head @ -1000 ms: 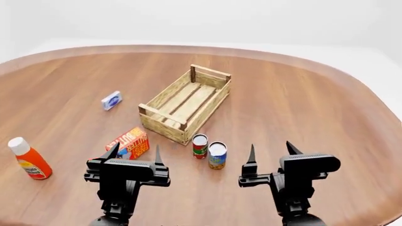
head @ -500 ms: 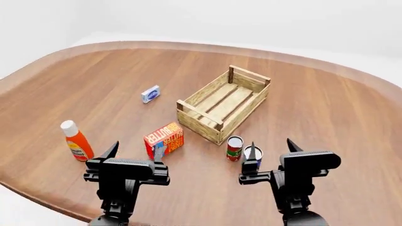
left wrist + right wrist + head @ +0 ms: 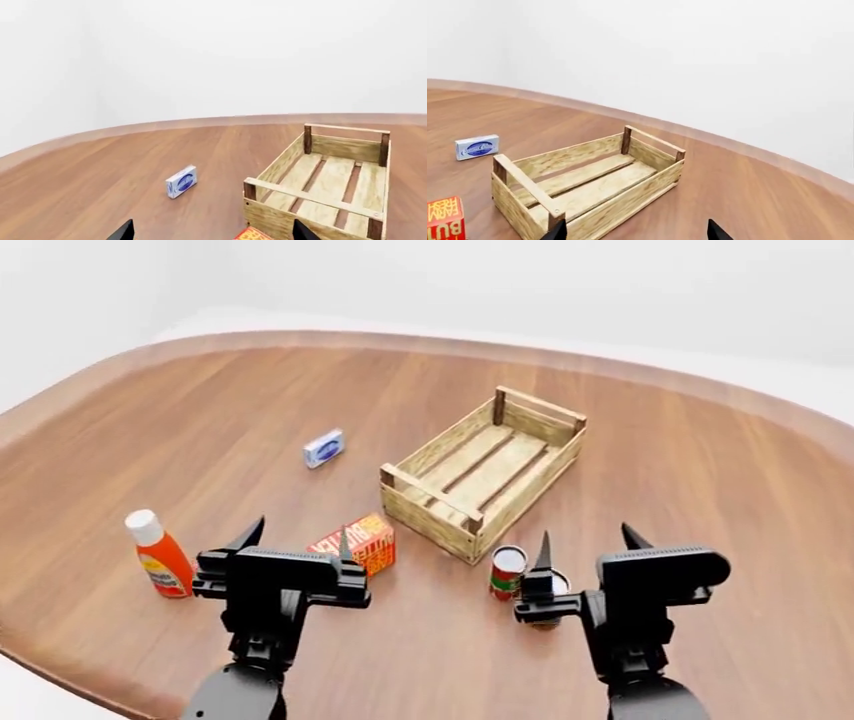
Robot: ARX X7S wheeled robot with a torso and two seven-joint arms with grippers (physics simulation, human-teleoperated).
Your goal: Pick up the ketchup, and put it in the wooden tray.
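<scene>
Head view: left gripper [image 3: 295, 537] raised over the near table [image 3: 160, 420] edge, fingers spread apart, nothing between them. Right gripper [image 3: 583, 541] held level alongside, fingers likewise apart and empty. Ketchup [image 3: 159, 554] upright near the table's left edge, just left of the left gripper. Wooden tray [image 3: 483, 475] mid-table, well apart from it. Butter box [image 3: 358, 541] beside the tray's near corner; red-labelled can [image 3: 506, 571] close to the right gripper.
</scene>
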